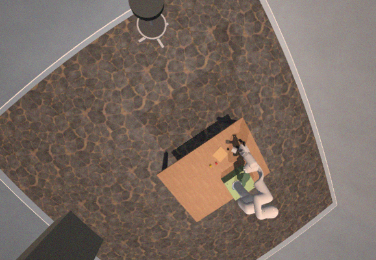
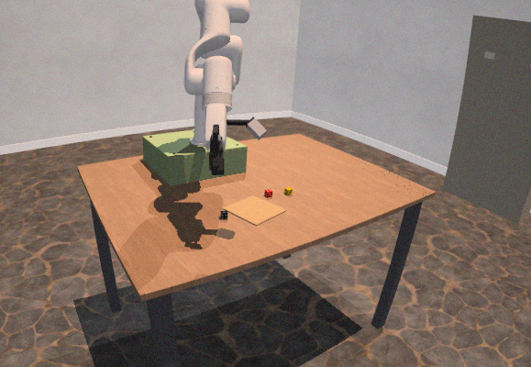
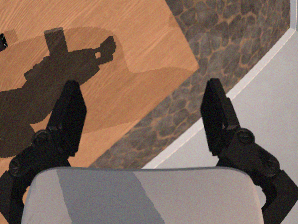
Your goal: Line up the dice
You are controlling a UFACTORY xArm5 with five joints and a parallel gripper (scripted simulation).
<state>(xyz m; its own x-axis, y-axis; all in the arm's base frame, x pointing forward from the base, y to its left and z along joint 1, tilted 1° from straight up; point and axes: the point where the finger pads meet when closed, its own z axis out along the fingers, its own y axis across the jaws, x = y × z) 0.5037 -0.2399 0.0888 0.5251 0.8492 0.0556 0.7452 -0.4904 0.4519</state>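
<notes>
Top view: the white jointed arm's end effector (image 1: 239, 145) (image 2: 216, 171) (image 3: 142, 93) hangs near the counter's (image 1: 188, 182) (image 2: 338, 170) one-o'clock corner. The small black cube die (image 1: 228, 149) (image 2: 224, 215) (image 3: 3, 41) lies at eight o'clock from it, just off the square tan mat (image 1: 220, 154) (image 2: 256, 210).

Exterior view: the small red (image 1: 216, 163) (image 2: 269, 194) and yellow (image 1: 210, 166) (image 2: 288, 191) cube dice sit past the mat's one o'clock edge; nothing blocks the black one.

Wrist view: fingers wide apart, empty; black die at ten o'clock, cut by the frame.

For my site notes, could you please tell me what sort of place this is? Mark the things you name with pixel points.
Probably a robot test room: a white jointed arm (image 1: 263, 192) (image 2: 216, 73) on a green box-shaped base (image 1: 250, 186) (image 2: 233, 161), beside small coloured dice on a wooden table (image 1: 188, 182) (image 2: 338, 183).
</notes>
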